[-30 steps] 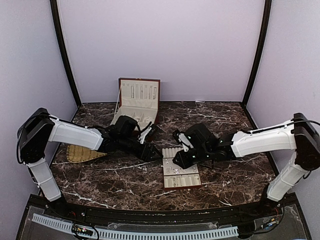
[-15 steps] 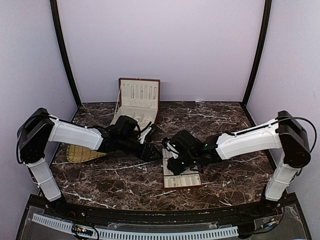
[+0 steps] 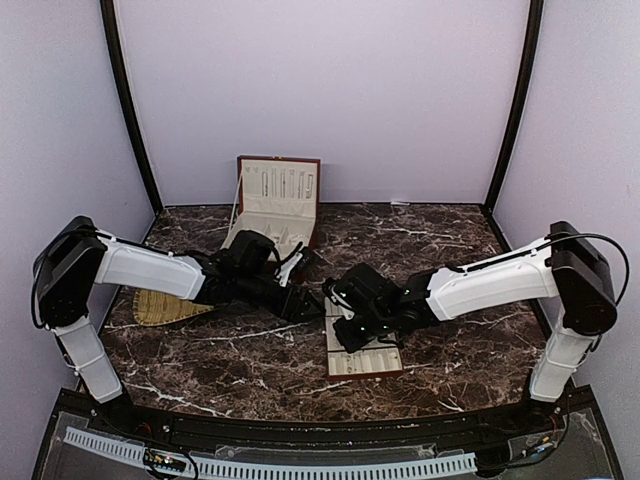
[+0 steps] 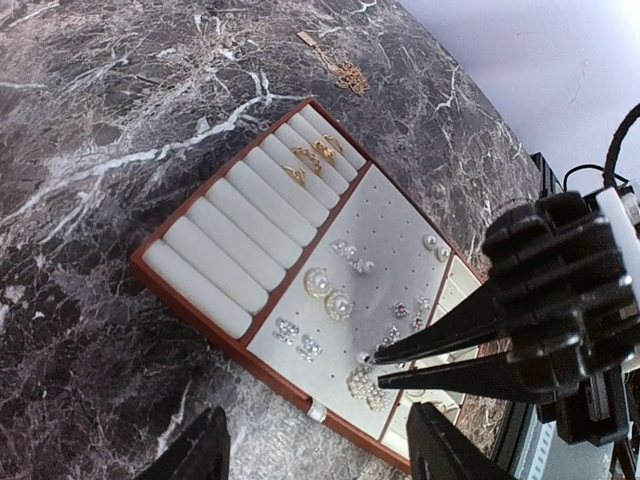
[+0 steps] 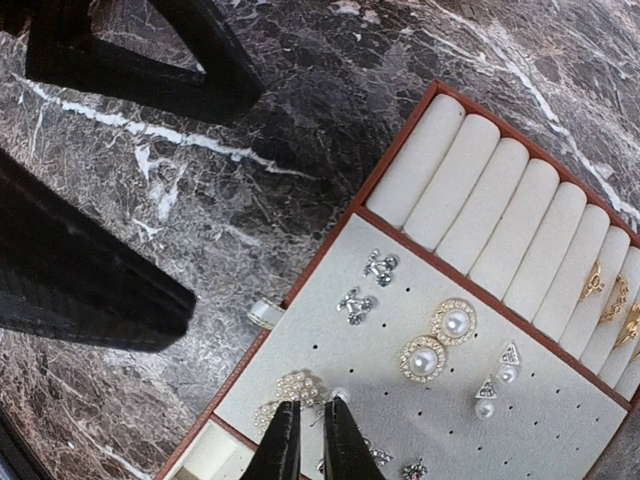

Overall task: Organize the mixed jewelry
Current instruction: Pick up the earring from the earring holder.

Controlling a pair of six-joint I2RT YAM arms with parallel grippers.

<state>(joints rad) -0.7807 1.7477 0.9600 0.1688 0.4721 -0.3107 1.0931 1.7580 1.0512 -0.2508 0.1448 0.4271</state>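
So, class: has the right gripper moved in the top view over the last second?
Yes. The right gripper has slid left over the cream tray, toward its left edge.

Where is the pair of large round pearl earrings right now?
Right wrist view: the pair of large pearl earrings sits on the perforated panel of the tray, near the divider below the ring rolls, up and right of the right gripper.

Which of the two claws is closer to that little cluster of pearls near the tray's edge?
The right. The right gripper has its fingertips just beside the pearl cluster on the tray. The left gripper hovers open, farther back, at the tray's edge.
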